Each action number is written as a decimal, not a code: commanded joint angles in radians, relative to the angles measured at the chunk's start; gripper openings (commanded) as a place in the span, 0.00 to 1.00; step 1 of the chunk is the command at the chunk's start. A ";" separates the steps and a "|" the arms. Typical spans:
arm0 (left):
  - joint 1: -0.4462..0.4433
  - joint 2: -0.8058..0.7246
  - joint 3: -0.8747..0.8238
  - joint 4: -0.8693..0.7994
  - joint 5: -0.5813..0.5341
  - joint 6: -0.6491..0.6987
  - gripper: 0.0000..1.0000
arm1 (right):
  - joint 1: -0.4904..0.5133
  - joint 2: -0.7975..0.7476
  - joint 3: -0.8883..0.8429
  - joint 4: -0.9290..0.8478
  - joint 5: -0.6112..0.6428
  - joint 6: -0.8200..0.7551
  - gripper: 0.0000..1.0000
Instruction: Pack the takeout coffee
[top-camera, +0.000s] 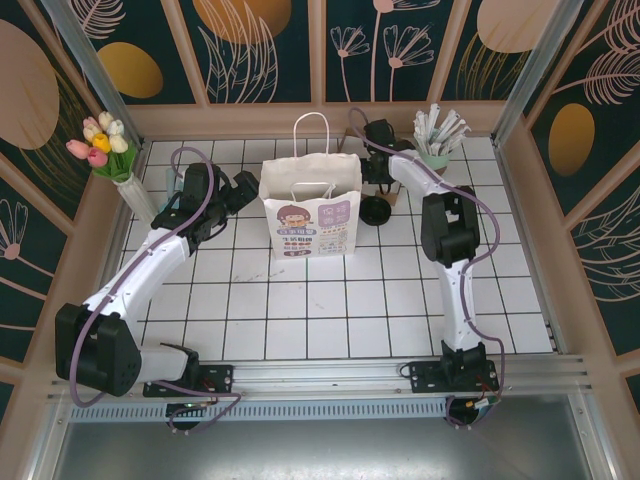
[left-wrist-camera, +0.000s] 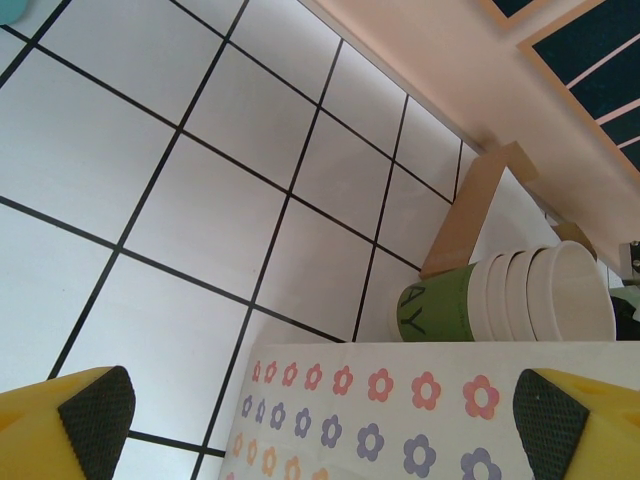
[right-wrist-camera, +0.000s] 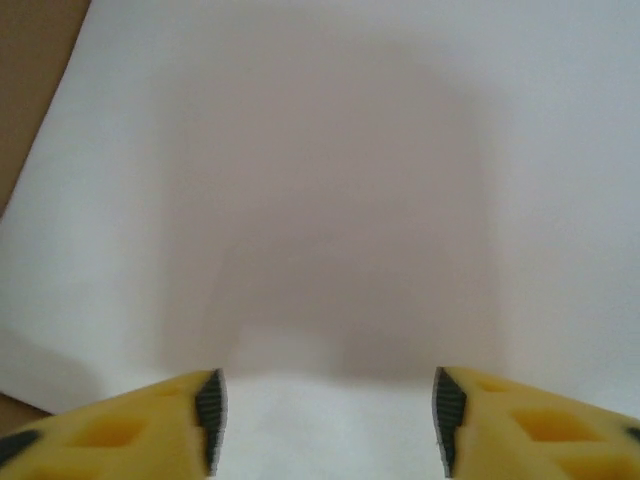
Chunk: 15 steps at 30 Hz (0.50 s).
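White tiled table (top-camera: 330, 310); white paper bag (top-camera: 312, 210) stands upright toward the back. Left gripper (left-wrist-camera: 322, 415) at the bag's left side, jaws wide apart, nothing held. Right gripper (right-wrist-camera: 325, 415) faces the bag's right wall, jaws parted, empty. Takeout coffee (top-camera: 377, 209) — dark cup, black top — stands on the table just beside the bag's right side.

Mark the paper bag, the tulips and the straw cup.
paper bag (top-camera: 312, 220), top view, printed front face.
tulips (top-camera: 101, 143), top view, yellow bloom.
straw cup (top-camera: 438, 135), top view, wrapped straws above the rim.
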 joint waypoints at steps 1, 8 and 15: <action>0.002 -0.023 -0.018 0.017 -0.003 -0.002 0.99 | 0.007 0.004 -0.008 -0.051 -0.010 -0.012 0.81; 0.003 -0.023 -0.024 0.020 -0.002 -0.002 0.99 | 0.001 0.057 -0.012 -0.042 0.029 0.038 0.59; 0.002 -0.021 -0.026 0.024 -0.001 -0.002 0.99 | 0.002 -0.023 -0.047 0.012 0.022 0.015 0.20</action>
